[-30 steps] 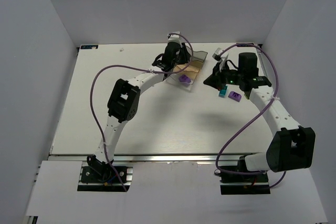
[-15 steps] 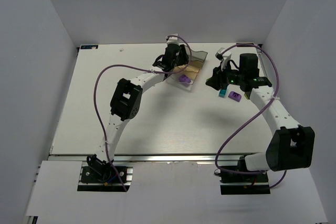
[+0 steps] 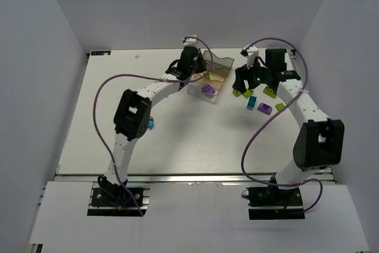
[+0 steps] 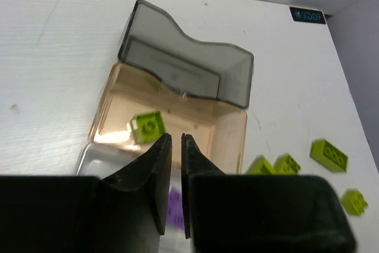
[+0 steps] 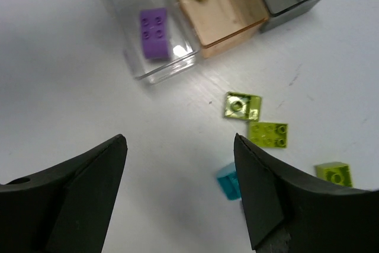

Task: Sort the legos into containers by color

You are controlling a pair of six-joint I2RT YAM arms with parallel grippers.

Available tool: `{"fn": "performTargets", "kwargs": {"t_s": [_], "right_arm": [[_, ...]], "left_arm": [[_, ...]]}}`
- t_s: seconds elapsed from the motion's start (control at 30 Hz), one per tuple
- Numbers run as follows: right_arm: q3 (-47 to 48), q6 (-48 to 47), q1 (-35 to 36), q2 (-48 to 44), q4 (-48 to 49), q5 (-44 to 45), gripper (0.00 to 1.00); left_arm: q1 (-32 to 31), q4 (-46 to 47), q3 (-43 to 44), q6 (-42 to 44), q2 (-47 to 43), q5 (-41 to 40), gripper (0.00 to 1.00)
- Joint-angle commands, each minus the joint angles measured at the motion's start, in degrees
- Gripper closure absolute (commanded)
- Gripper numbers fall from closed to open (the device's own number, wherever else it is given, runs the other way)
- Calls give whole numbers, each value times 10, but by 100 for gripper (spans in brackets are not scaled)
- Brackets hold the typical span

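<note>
The containers are three separate boxes side by side. A lime brick (image 4: 148, 127) lies in the brownish middle one (image 4: 195, 124), and a purple brick (image 5: 155, 32) in the clear one. The dark box (image 4: 183, 66) looks empty. My left gripper (image 4: 176, 137) hangs shut over the boxes' left side, nothing between its fingers. My right gripper (image 5: 180, 146) stands open above bare table right of the boxes (image 3: 244, 84). A teal brick (image 5: 228, 181) lies by its right finger. Lime bricks (image 5: 241, 106), (image 5: 267, 134), (image 5: 333, 174) lie on the table beyond.
More loose bricks lie at the right: a purple one (image 3: 265, 108) and a lime one (image 3: 279, 106). A lone teal brick (image 3: 151, 124) sits beside the left arm's elbow. The table's back edge and white walls are close behind the boxes.
My right gripper has opened wide and drawn toward the back, uncovering the lime bricks. The left gripper has shifted slightly left, and a lime brick now shows in the middle box.
</note>
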Motion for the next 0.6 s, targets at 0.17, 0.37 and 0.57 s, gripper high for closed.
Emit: {"fn": "performTargets", "kwargs": {"t_s": [0.17, 0.37, 0.57], "right_arm": [[232, -32, -1, 186, -153, 176, 21], [326, -76, -1, 302, -228, 218, 16], [333, -119, -1, 339, -243, 241, 14]], "left_arm": [[9, -9, -314, -10, -359, 7, 41], [10, -90, -487, -31, -532, 5, 30], [10, -111, -582, -66, -659, -18, 26]]}}
